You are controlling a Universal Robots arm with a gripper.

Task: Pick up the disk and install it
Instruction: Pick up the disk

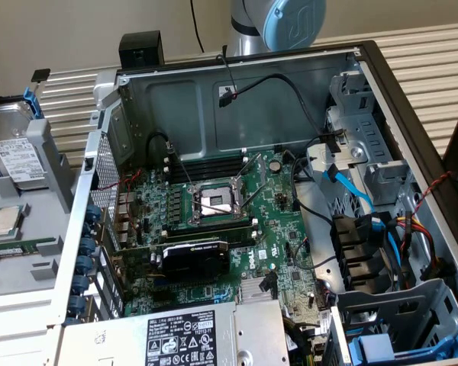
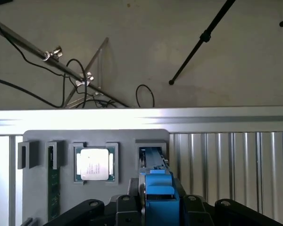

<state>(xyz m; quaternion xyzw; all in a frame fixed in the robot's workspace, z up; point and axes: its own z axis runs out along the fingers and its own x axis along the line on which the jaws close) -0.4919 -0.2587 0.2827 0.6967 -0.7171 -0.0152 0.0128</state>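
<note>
The disk (image 2: pixel 158 188) is standing on edge in a slot of the grey tray (image 2: pixel 127 137). Its blue carrier is sitting right between the black links of the pincer (image 2: pixel 158 217), close against them on both sides; whether the pincer is actually pinching it or merely straddling it, I cannot tell. In the exterior view the disk (image 1: pixel 17 158) is showing its white label at that view's far left, outside the open case (image 1: pixel 237 99). Much of the pincer is running off the wrist picture's edge, and the carrier is hiding most of the disk's grey body there.
</note>
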